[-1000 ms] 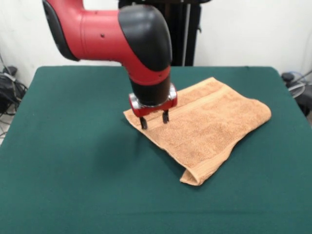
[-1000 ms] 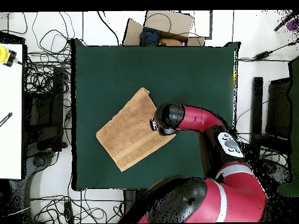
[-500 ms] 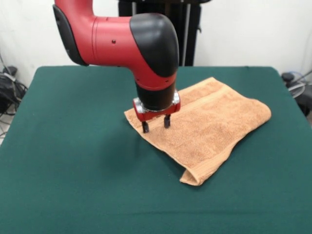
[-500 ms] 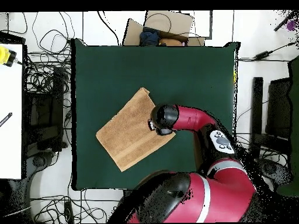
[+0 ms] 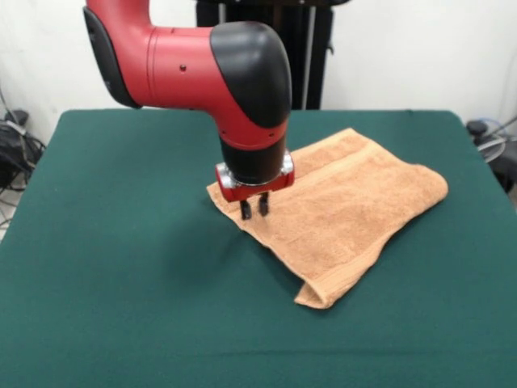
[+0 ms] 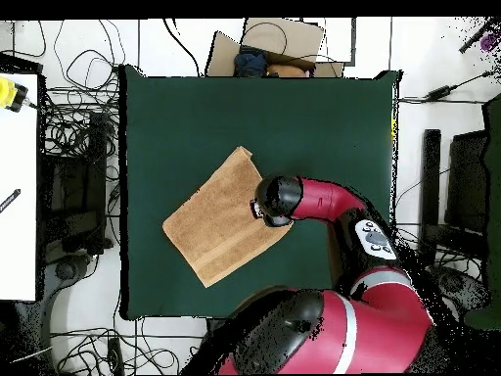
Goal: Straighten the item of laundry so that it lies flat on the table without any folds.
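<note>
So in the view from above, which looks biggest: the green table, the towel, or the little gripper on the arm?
Largest to smallest, as they look from above:
1. The green table
2. The orange-tan towel, folded double
3. The gripper, mostly hidden under the arm's black wrist, so its full size is unsure

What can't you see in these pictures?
- Overhead view: the towel corner nearest the gripper is hidden under the arm.
- Front view: the folded towel's under layer is covered by the top one.
- Either view: whether the jaws actually pinch cloth; too small.
</note>
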You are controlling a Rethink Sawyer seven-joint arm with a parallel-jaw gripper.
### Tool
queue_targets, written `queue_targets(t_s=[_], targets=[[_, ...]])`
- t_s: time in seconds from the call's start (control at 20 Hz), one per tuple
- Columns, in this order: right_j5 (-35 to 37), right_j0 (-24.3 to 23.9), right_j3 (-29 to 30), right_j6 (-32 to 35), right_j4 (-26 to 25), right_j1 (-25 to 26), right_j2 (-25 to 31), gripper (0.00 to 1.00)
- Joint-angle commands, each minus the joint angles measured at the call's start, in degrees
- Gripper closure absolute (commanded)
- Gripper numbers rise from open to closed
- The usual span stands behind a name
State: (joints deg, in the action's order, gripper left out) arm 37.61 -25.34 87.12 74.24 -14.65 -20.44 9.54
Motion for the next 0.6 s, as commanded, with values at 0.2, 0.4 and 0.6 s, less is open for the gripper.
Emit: queue_targets(t_s=[0.2,0.4,0.6], targets=[[-12.98,-0.39,0.80,12.25,-1.15,8.25,-1.03,1.00],[-12.67,-0.56,0.71,12.08,-0.92,8.36,-0.96,1.00],[-12.21,-0.80,0.41,11.82,-0.77,8.38,-0.86,1.00]])
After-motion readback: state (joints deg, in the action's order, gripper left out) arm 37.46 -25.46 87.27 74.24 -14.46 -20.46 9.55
